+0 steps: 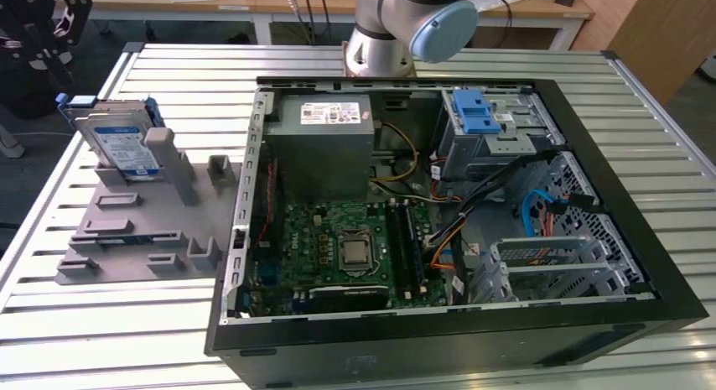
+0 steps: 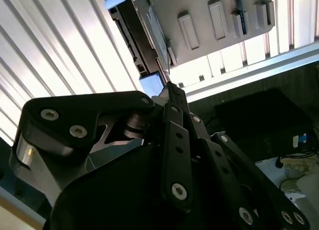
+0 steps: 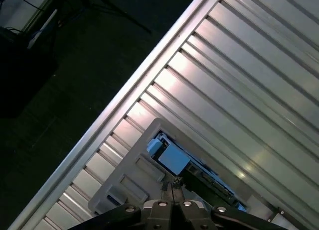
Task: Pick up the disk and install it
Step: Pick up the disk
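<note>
The disk (image 1: 121, 143) stands on edge in a grey plastic holder (image 1: 134, 231) on the slatted table, at the exterior view's left, beside the open computer case (image 1: 448, 323). It is silver with a blue-and-white label and a blue frame. My gripper (image 1: 50, 50) hangs above the table's far left corner, a little beyond the disk and apart from it. In the first wrist view its fingertips (image 3: 172, 189) are pressed together, with the disk's blue frame (image 3: 172, 159) just past them. The second wrist view has the gripper (image 2: 168, 88) shut and holding nothing, near the disk (image 2: 142, 33).
Inside the case are a grey power supply box (image 1: 324, 147), a green motherboard (image 1: 335, 247) and a silver drive cage with a blue latch (image 1: 487, 117). The arm's base (image 1: 386, 38) stands behind the case. The table edge (image 3: 124, 105) drops to dark floor close to the holder.
</note>
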### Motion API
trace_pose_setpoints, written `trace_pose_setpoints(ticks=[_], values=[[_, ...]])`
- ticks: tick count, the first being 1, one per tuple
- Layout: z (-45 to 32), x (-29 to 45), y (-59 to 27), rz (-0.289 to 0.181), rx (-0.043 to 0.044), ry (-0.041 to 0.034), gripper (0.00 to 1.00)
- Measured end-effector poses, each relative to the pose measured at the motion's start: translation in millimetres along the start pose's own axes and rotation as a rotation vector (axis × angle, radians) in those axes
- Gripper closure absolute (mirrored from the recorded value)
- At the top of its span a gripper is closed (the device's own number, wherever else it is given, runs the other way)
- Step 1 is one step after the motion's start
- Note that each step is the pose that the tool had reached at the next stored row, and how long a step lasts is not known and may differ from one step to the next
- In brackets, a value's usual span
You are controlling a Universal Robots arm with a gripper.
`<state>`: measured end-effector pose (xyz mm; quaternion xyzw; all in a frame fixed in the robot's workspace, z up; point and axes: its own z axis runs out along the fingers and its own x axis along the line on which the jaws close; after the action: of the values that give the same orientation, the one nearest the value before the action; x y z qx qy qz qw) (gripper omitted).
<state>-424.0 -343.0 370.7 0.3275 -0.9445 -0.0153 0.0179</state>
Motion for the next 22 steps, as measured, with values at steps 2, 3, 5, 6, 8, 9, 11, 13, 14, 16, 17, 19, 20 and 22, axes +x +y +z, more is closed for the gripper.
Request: trace_pose_setpoints(ticks=[2,3,5,6,8,9,11,13,14,16,17,19,20,22], values=[[0.0,0.0,0.0,-0.017,0.0004,0.0008,0.89],[0.0,0.0,0.0,-0.026,0.0006,0.0012,0.89],[0.0,0.0,0.0,-0.044,0.0010,0.0018,0.89],[0.0,0.0,0.0,-0.053,0.0013,0.0022,0.89],[0.1,0.0,0.0,-0.071,0.0017,0.0030,0.89],[0.1,0.0,0.0,-0.080,0.0019,0.0033,0.89],[0.1,0.0,0.0,-0.097,0.0023,0.0041,0.89],[0.1,0.0,0.0,-0.114,0.0027,0.0047,0.89],[0.2,0.0,0.0,-0.122,0.0029,0.0050,0.89],[0.2,0.0,0.0,-0.138,0.0033,0.0057,0.89],[0.2,0.0,0.0,-0.146,0.0035,0.0060,0.89],[0.2,0.0,0.0,-0.163,0.0039,0.0067,0.89],[0.2,0.0,0.0,-0.171,0.0041,0.0070,0.89],[0.2,0.0,0.0,-0.188,0.0045,0.0077,0.89]])
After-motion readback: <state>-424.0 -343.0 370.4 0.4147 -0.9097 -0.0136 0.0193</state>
